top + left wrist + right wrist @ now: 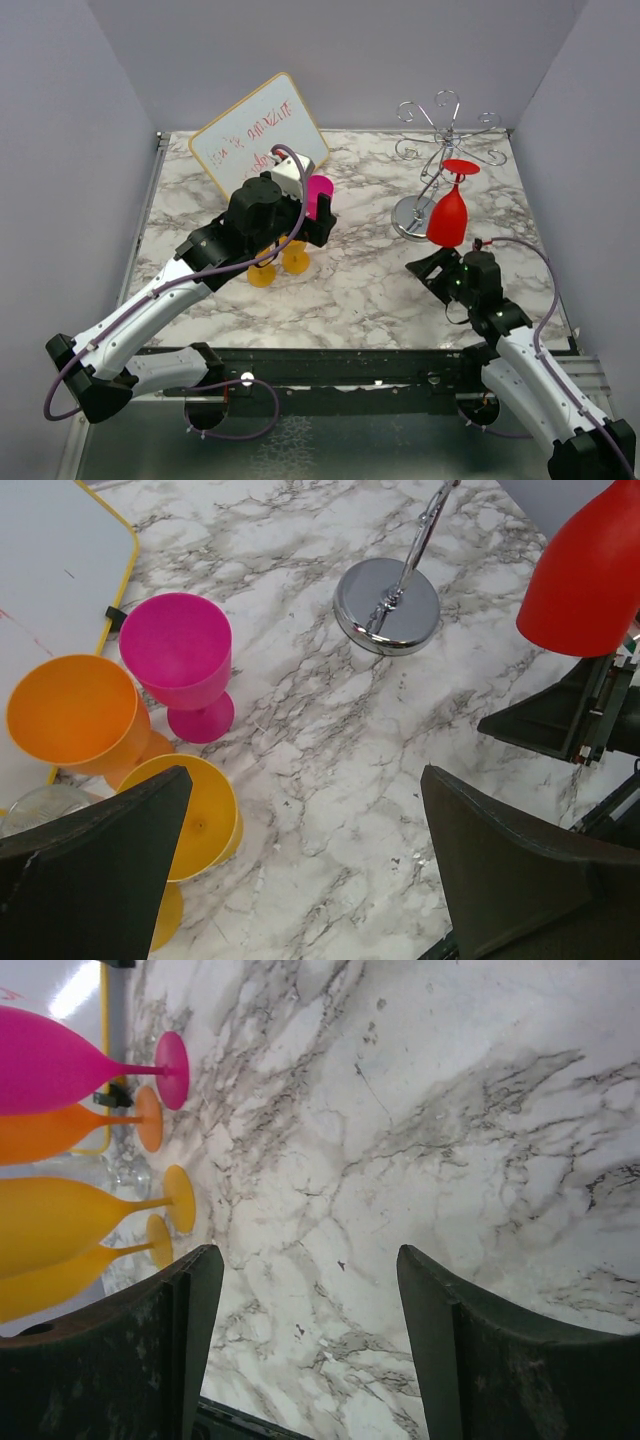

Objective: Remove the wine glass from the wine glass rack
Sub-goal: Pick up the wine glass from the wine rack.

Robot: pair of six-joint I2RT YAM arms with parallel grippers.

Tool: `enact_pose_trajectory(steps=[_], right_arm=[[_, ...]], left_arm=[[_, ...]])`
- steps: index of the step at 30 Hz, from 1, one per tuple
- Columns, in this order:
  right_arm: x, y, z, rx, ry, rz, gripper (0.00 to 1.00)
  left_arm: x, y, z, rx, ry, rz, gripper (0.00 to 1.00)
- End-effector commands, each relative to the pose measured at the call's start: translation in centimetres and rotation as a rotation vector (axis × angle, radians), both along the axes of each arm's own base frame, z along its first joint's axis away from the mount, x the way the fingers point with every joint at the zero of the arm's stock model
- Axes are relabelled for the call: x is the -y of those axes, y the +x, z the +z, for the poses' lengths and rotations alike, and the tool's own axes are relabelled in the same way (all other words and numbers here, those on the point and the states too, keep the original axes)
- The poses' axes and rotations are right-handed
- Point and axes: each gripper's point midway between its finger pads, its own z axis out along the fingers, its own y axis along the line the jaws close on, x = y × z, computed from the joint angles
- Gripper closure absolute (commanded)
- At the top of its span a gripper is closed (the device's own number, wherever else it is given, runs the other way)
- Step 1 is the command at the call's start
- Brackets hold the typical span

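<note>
Well, the red glass (448, 215) is not yet off the rack (408, 218). It hangs upside down with its foot caught in one of the scroll arms on top, and its bowl is down beside the thin post, over the round base. The rack stands near the far right corner of the desk (350, 290).

The right end effector (305, 1255) is on the near side of the rack, low, close under the mouth of the bowl. I cannot see that it touches the glass. Its jaws are apart and hold nothing: between them its own camera shows only bare marble, not the glass. The left end effector (305, 780) is wide open too, also with nothing in it. It hovers toward the left side of the desk over a group of glasses, a pink one (180, 650), an orange one (70, 715) and a yellow one (200, 810), beside the whiteboard (258, 135).

I judge the step in hand is the approach of the right arm to the hanging glass; the grasp has not begun. The next move seems to need the right arm to turn and rise until the bowl or the stem sits between the jaws, then to close gently. After that the foot should probably slide out along the scroll arm, not be pulled straight down, because the wire holds it from below. The rack looks light, so a careless pull may tip it.
</note>
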Motion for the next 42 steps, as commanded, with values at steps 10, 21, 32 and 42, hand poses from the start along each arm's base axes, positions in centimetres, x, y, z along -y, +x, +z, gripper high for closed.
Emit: enact_pose_trajectory(steps=[10, 21, 32, 42], right_arm=[[-0.5, -1.4, -4.4, -0.187, -0.032, 0.053, 0.23], [-1.6, -3.8, 3.5, -0.025, 0.029, 0.175, 0.22], [1.7, -2.7, 15.6, 0.182, -0.204, 0.133, 0.18], [4.2, 2.8, 25.8, 0.373, -0.430, 0.033, 0.12]], left_arm=[[0.2, -0.5, 0.2, -0.022, -0.018, -0.020, 0.01], [-0.1, -0.8, -0.4, -0.036, -0.012, -0.017, 0.01], [-0.2, -1.1, -0.5, -0.046, -0.019, -0.019, 0.01], [-0.5, -1.6, -1.3, -0.079, -0.027, -0.007, 0.01]])
